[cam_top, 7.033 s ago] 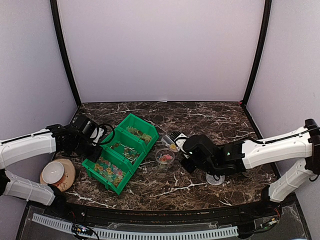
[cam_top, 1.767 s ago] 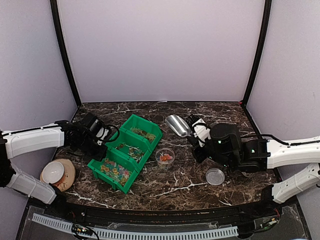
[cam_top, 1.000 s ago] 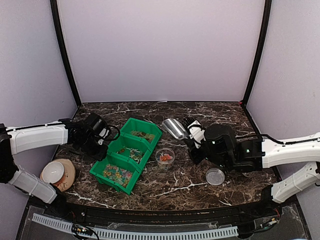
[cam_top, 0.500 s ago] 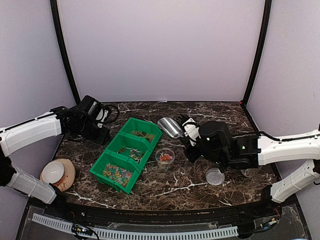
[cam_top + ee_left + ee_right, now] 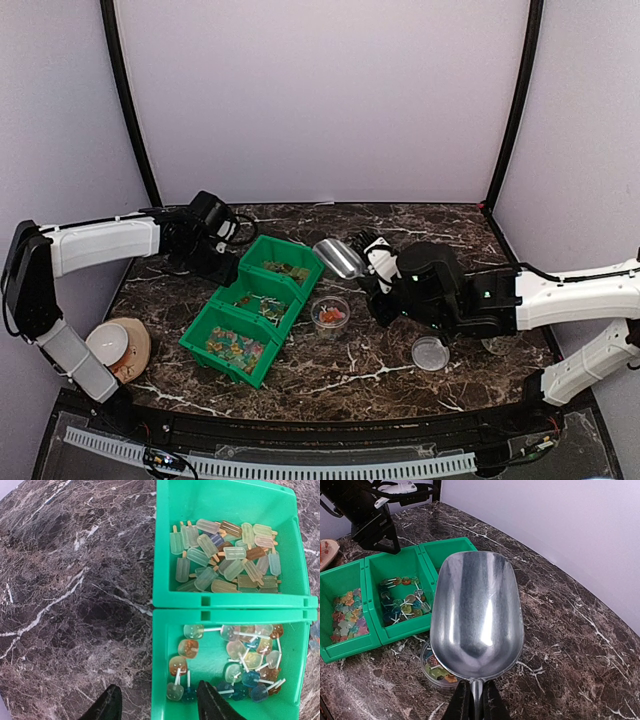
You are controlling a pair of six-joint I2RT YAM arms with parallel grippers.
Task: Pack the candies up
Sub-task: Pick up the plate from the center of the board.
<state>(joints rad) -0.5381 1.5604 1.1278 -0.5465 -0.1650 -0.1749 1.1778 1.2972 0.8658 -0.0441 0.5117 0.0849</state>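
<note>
I see the right gripper (image 5: 476,704) pinching the metal scoop (image 5: 477,610), the left gripper (image 5: 158,689) spread above the bins' left edge.

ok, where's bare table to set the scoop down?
Table is bare at back right, behind the right gripper holding the scoop, and along the front between green bins and lid. Crowded centre-left: bins, tub and scoop, left gripper at the bins' edge.
</note>
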